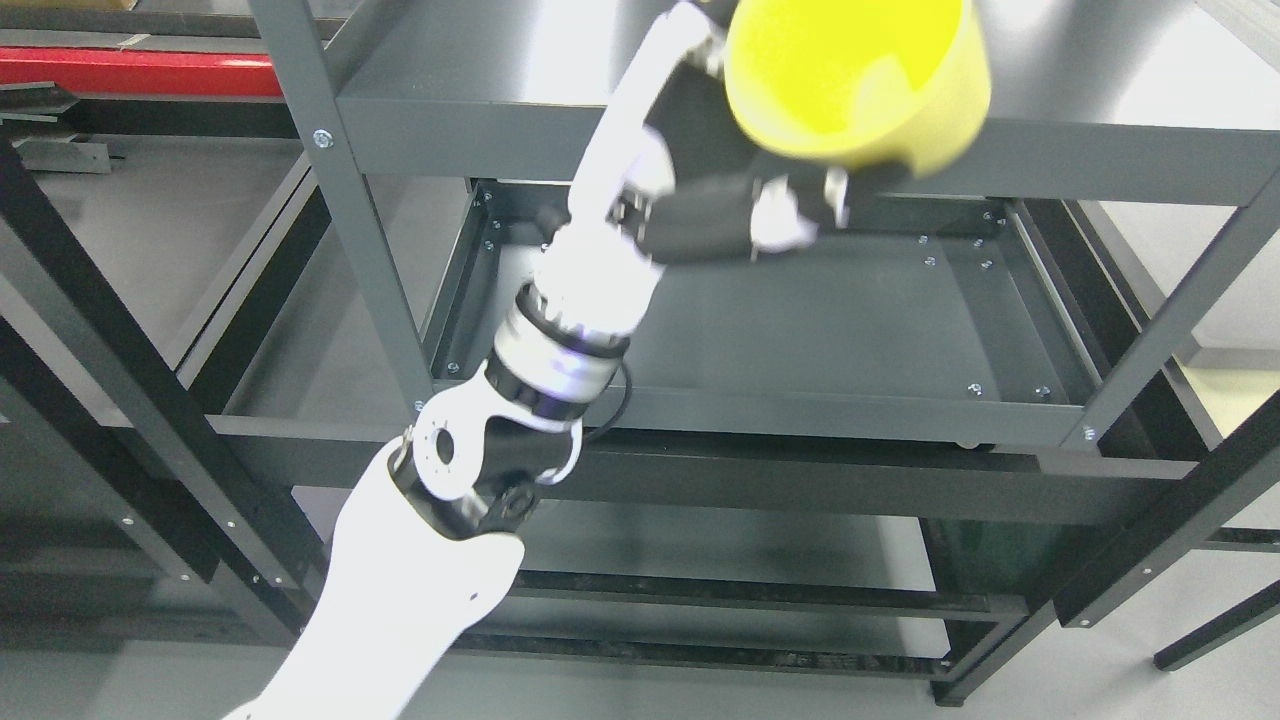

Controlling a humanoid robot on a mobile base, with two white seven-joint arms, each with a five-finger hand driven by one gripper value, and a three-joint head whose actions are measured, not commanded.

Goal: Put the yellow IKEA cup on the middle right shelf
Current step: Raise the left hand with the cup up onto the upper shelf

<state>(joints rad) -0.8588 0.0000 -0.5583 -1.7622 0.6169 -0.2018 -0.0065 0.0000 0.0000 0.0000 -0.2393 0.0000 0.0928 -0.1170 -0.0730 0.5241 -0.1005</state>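
The robot's left arm [400,590] comes up from the bottom of the picture, white and long, and bends at a round joint. At its end is the left hand [725,205], black and white. The hand is grasping the yellow cup [860,80]. The fingers [790,215] reach under the cup's lower side, and another part of the hand goes up behind the cup on its left. The picture is a bit blurry there, so I cannot count the fingers.

The cup is just above the hand, up in the air. It is tilted, so its open mouth faces us and we can see the yellow inside. It is not sitting on anything.

Right behind the cup and the hand is the front edge of a grey shelf [520,140]. Below the hand is a lower shelf [830,330], a flat dark tray with small screws in its corners. The cup is well above that tray.

The shelves belong to a dark metal rack [340,200] with slanted posts. Far off to the left of the hand, at the top, there is a red bar [130,70].
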